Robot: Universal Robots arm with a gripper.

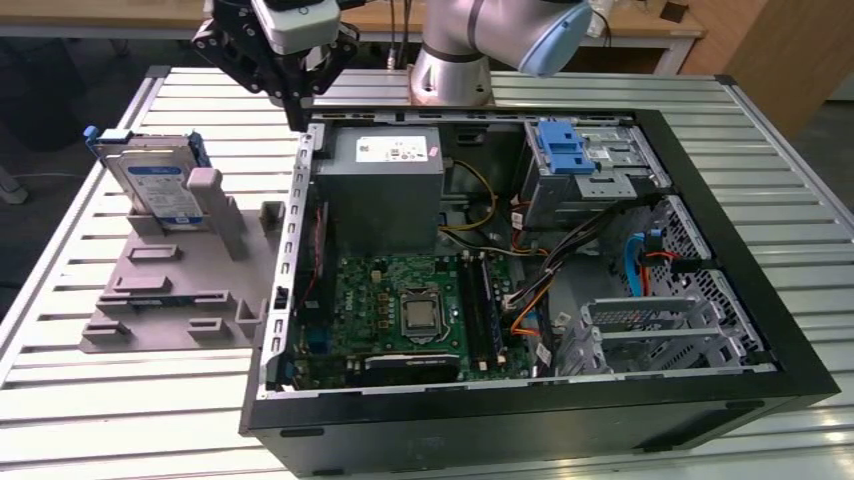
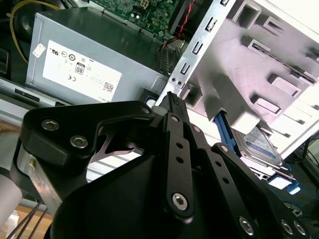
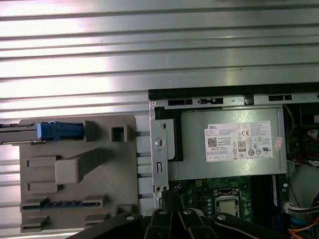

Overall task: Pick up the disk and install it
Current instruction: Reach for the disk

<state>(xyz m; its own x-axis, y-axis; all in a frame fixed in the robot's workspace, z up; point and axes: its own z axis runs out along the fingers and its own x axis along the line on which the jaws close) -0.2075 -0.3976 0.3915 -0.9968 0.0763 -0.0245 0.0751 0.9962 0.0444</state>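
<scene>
Open case on worktop. Fixture just beside it, on exterior view's left. Disk upright at fixture's far end. In case: power supply in far corner nearest fixture, drive cage to exterior view's right, motherboard in front. End effector over case's far corner, between disk and power supply.

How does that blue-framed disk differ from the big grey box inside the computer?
The disk stands propped on a grey holder outside the case; the grey box sits inside it. The disk is smaller and blue-framed; the box is plain grey. Both carry labels.
</scene>
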